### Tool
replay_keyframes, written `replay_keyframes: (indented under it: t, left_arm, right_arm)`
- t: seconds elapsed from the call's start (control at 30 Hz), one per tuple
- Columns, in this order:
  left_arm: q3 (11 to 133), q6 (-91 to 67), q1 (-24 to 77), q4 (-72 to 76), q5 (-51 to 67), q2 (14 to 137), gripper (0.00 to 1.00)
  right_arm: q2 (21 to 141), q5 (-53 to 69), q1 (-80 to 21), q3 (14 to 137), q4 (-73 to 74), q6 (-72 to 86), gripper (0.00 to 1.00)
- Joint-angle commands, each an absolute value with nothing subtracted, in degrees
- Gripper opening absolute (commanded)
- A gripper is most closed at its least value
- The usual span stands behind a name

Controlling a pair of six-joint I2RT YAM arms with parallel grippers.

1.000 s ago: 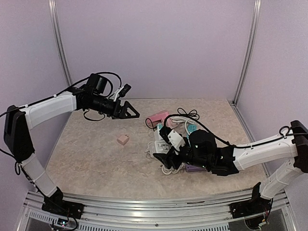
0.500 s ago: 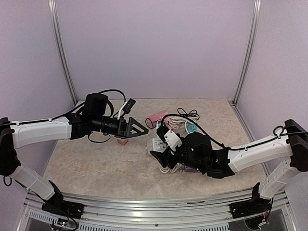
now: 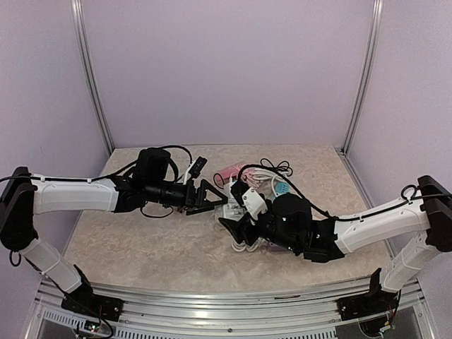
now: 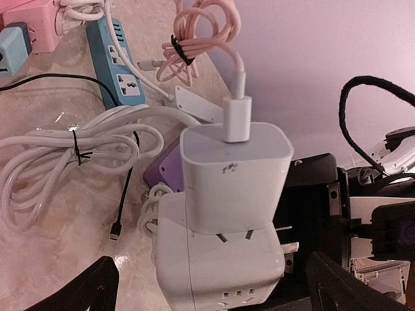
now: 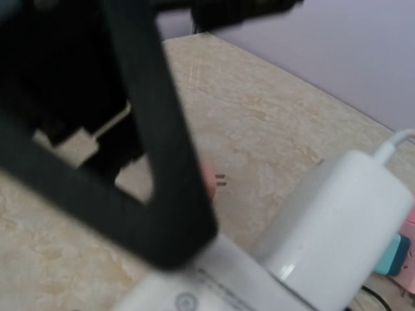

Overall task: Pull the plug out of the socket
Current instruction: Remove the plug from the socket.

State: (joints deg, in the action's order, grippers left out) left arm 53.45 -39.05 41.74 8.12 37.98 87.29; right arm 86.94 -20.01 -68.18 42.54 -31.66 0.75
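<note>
Charger plug (image 4: 233, 175) sits on top of the socket cube (image 4: 220, 269). Our left gripper (image 3: 214, 196) has swung in by the cube, jaws spread wide, so we can grab soon. Right gripper (image 3: 233, 227) is holding the cube.

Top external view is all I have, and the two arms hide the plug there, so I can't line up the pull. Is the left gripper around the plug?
Observer: Not yet. In the left wrist view the left gripper is open, and the white plug sits ahead between its fingertips, untouched.
Operator: Is the plug fully seated?
Observer: Yes. The plug sits flush against the white socket cube, with no prongs exposed.
Operator: Anything attached to it?
Observer: A cable connector is plugged into its top, leading to a coiled pink cable.
</note>
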Motion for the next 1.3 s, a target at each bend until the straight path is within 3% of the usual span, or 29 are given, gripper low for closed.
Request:
replay_keyframes:
  t: [0.0,0.43,0.87,1.2,1.27]
  left_arm:
    - [51.9,-41.6,42.9,10.7,36.3,88.2,0.99]
    - [51.8,-43.1,44.3,11.2,36.9,89.6,0.94]
    - [52.5,-43.2,44.4,11.2,37.9,90.0,0.74]
    - [53.0,-43.2,44.6,10.9,38.4,90.1,0.53]
    - [53.0,-43.1,44.7,11.0,38.7,90.0,0.49]
  right_arm:
    - [83.7,-22.0,-69.0,43.8,-42.1,-0.1,0.0]
    - [83.1,-22.2,-69.1,43.1,-42.7,-0.1,0.0]
    - [83.7,-22.0,-69.1,43.2,-42.6,-0.1,0.0]
    - [83.7,-22.6,-69.1,43.3,-42.3,2.0,0.0]
    - [83.6,-22.7,-69.1,43.1,-42.3,2.3,0.05]
